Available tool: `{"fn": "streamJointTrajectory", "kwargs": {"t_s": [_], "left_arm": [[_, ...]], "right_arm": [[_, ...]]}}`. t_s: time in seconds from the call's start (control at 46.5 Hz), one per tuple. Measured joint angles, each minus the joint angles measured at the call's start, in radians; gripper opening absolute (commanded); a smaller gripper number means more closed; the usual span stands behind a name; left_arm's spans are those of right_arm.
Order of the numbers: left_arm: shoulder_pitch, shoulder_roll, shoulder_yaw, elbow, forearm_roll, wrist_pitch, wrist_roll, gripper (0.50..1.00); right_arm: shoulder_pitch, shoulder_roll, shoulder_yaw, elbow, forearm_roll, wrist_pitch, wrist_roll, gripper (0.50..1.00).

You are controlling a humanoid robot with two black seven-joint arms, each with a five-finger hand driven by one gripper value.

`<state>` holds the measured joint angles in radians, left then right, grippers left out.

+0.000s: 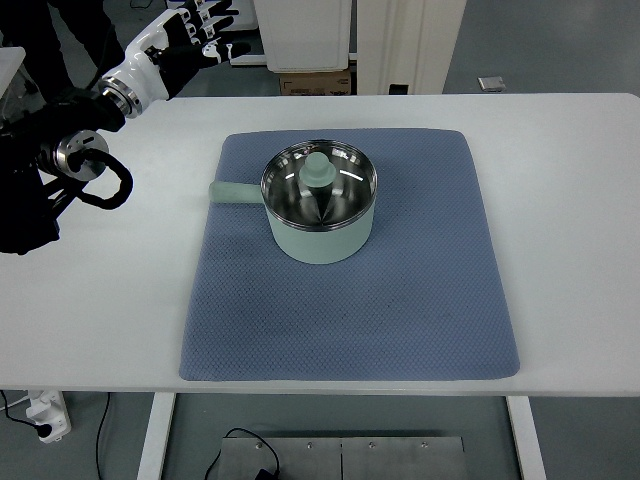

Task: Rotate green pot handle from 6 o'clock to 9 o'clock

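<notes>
Since its handle point(232, 191) already points toward the picture's left, the green pot point(320, 205) looks to sit at the nine o'clock setting the task asks for, so I judge the turn finished or nearly so. It stands upright on the upper middle of a blue mat point(350, 310), a glass lid with a green knob point(318, 170) resting in its rim. The mat lies flat on the white desk point(570, 240). Well apart from the pot, up at the far left corner, the left hand point(195, 35) hangs above the desk edge with fingers spread and holding nothing; its dark arm runs back along the left edge. No right hand shows anywhere. What could go wrong from here is small but real: if the arm swings back across the mat, it could clip the protruding handle and spin the pot off its heading, or jolt the lid loose. A low sweep might also drag the mat, taking the pot along.
</notes>
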<state>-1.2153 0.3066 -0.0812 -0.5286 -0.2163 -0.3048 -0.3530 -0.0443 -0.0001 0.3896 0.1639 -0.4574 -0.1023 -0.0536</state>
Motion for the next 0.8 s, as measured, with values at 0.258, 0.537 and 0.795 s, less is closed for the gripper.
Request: {"fn": "streamJointTrajectory", "kwargs": {"t_s": [0.258, 0.537, 0.795], "left_arm": [[0.077, -0.078, -0.116, 0.118, -0.022, 0.055, 0.0, 1.0], [0.147, -0.164, -0.176, 0.211, -0.022, 0.082, 0.0, 1.0], [0.171, -0.192, -0.239, 0.213, -0.023, 0.116, -0.001, 1.0]], "right_arm": [[0.0, 0.0, 0.0, -0.001, -0.001, 0.002, 0.0, 1.0], [0.0, 0.0, 0.0, 0.0, 0.0, 0.0, 0.0, 1.0], [0.0, 0.0, 0.0, 0.0, -0.001, 0.0, 0.0, 1.0]]}}
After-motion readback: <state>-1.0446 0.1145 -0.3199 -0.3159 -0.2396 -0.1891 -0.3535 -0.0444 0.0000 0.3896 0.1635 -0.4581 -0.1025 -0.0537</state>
